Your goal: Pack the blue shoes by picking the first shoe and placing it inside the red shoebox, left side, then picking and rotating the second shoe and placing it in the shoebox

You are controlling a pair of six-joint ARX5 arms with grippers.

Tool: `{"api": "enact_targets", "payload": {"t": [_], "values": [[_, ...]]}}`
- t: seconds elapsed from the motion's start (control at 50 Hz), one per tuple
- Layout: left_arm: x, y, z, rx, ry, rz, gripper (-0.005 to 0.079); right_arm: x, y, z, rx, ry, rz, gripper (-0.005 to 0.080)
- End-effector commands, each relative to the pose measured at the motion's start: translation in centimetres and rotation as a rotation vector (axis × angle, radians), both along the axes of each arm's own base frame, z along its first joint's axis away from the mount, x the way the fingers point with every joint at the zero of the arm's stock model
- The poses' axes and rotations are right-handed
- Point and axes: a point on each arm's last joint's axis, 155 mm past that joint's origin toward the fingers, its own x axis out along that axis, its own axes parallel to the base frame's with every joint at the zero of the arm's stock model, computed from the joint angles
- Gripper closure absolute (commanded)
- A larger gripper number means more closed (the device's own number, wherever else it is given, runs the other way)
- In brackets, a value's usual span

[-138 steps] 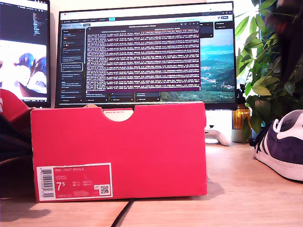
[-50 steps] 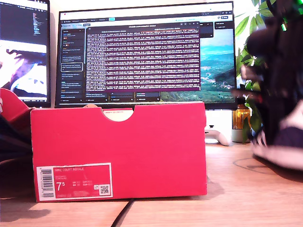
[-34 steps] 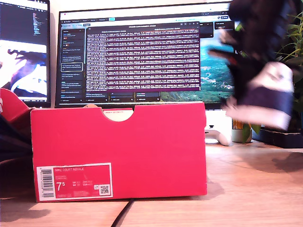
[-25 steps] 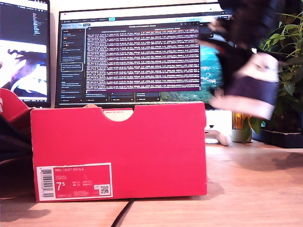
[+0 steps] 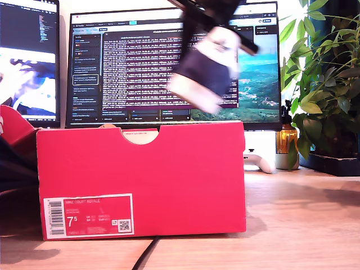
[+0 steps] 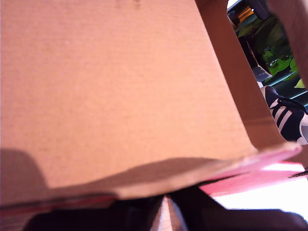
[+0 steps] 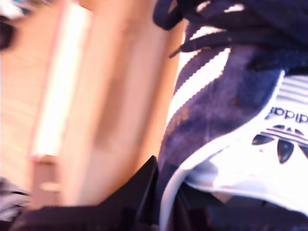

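- Red shoebox (image 5: 140, 180) stands on wooden desk (image 5: 304, 225), front face w/ notch and white label (image 5: 88, 216) toward exterior cam.
- Blue shoe (image 5: 205, 70), motion-blurred, is airborne above the box's top edge, toward exterior view's right half of the box, in front of the monitor (image 5: 174, 67).
- My second gripper (image 7: 166, 211): jaws closed on the shoe (image 7: 226, 96) at heel end; white heel tab w/ logo is right at cam.
- My first gripper (image 6: 163, 214): dark fingers at frame edge, blurred; jaw state can't tell. Its cam faces brown cardboard inner wall (image 6: 120, 86) of the box.
- A navy shoe w/ white stripes (image 6: 286, 118) shows past the cardboard edge.
- Potted plant (image 5: 320, 84) at exterior view's right.
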Motion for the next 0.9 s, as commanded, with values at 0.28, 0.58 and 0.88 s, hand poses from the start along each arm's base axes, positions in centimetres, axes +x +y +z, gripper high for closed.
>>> {"api": "enact_targets", "payload": {"t": [0.28, 0.58, 0.88], "values": [[-0.5, 0.1, -0.9, 0.009, 0.016, -0.004, 0.0762, 0.5, 4.6, 3.4, 0.15, -0.087, 0.009, 0.0765], [-0.5, 0.1, -0.9, 0.01, 0.016, -0.005, 0.0762, -0.3, 7.7, 0.3, 0.145, -0.024, 0.028, 0.0765], [-0.5, 0.1, -1.0, 0.011, 0.019, -0.005, 0.0762, -0.1, 9.3, -4.0, 0.107, 0.04, 0.028, 0.0765]]}}
